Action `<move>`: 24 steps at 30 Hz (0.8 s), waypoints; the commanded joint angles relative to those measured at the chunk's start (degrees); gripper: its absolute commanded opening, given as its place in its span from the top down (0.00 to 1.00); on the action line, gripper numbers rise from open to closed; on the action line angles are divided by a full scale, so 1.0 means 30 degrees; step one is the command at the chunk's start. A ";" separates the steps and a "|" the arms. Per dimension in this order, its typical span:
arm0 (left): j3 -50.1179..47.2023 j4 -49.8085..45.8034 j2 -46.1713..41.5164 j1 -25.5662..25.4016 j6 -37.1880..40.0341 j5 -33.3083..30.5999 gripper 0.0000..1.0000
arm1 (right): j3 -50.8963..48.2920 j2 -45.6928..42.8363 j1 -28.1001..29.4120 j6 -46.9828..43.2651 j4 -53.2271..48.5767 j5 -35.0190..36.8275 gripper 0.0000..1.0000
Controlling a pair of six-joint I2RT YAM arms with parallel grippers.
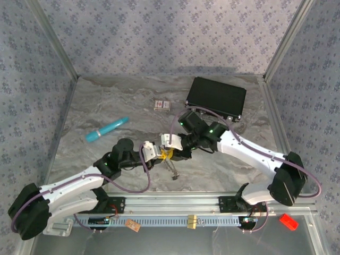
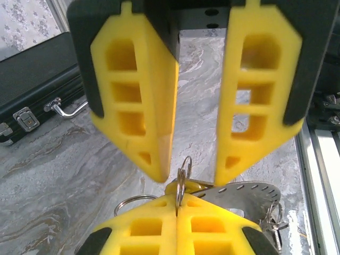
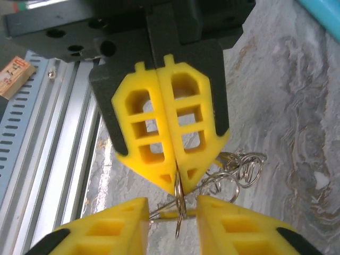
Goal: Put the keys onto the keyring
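Observation:
My left gripper is shut on the keyring, a thin silver loop held edge-on and sticking up from its tips. A yellow key head sits right at the loop, joined to a slotted silver metal piece. My right gripper is open, its fingers either side of the keyring with a gap on both sides. The left gripper faces it tip to tip. In the top view both grippers meet mid-table. More rings and keys hang in a bunch beside them.
A black case lies at the back right, with a small red-and-white box to its left. A teal pen lies to the left. A strand of rings hangs above the table. The aluminium rail borders the near edge.

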 commanded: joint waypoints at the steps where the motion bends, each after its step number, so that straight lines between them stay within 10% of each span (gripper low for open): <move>1: -0.0399 0.2526 -0.0164 -0.0052 -0.0393 0.0558 1.00 | -0.1122 -0.1217 -0.0702 0.1542 0.1775 -0.2229 0.67; 24: -0.1184 0.4387 -0.0496 -0.0097 -0.1256 0.0941 1.00 | -0.1339 -0.0061 -0.0409 0.1566 0.2125 -0.1895 0.83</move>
